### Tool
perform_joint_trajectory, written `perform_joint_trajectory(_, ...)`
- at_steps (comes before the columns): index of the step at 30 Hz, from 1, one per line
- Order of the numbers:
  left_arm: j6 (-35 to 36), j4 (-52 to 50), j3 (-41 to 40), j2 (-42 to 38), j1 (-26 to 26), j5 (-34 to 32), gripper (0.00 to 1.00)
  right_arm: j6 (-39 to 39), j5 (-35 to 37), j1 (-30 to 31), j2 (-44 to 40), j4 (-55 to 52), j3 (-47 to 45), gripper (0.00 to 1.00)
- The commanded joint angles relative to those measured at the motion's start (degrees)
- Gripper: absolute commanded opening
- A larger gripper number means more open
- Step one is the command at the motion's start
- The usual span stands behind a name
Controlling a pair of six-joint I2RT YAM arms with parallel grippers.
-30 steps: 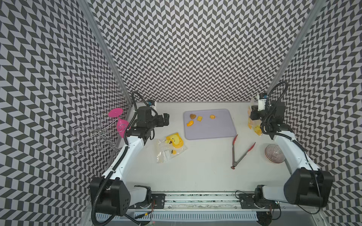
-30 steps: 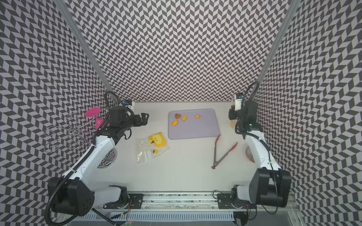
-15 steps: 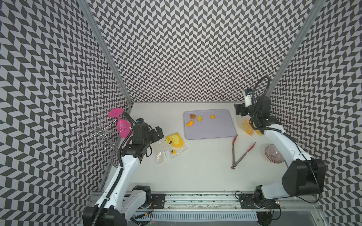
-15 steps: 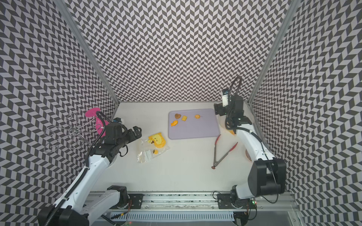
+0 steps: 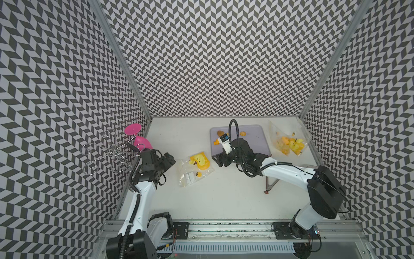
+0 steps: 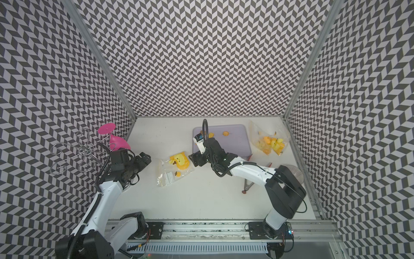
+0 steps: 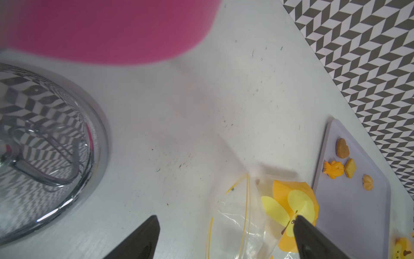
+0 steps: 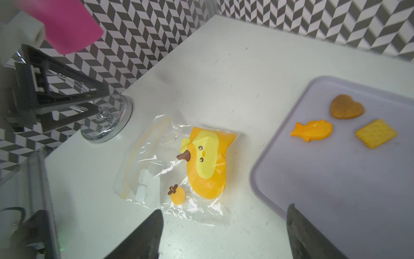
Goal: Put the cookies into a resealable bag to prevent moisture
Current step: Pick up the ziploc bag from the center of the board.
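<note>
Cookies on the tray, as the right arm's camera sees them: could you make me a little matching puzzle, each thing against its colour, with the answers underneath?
Things
1. heart cookie
2. fish cookie
3. square cookie
4. tray

Colours
A. pale lilac
B. yellow
C. brown
D. orange

Pairs: 1-C, 2-D, 3-B, 4-A

Orange, brown cookies [image 8: 312, 132] flat on lilac tray [image 8: 336, 179]
</note>
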Motion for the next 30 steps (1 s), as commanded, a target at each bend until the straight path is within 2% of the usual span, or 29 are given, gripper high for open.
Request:
perform_joint_trajectory(1,0.5,0.5,-0.9,1.3,1.5,2.7,0.87,9.2,-5.1,-0.3,1.9,2.8,2.7,0.81)
perform_joint_trajectory(7,-1.1,0.2,-2.7,2.7,1.6,6.2,0.74,12.5,-13.9,-0.3,9.0,1.2,7.0,0.78)
perform_joint_trajectory(13,-4.4,-0.2,-5.0,2.0,0.3,4.1,0.67,11.6,-15.8,-0.3,16.0,-2.5,12.2,0.95)
perform_joint_trajectory(15,-5.7,-0.5,-5.7,2.2,0.1,3.6,0.67,11.1,-16.3,-0.3,17.8,-3.7,14.0,0.95)
perform_joint_trajectory(22,-6.3,0.2,-5.9,3.0,-2.6,2.8,0.64,10.5,-17.5,-0.3,22.7,-5.6,17.7,0.82)
perform_joint_trajectory(30,-6.2,0.0,-3.3,2.0,-6.2,0.7,0.71,9.8,-19.1,-0.3,26.2,-5.5,18.9,0.68)
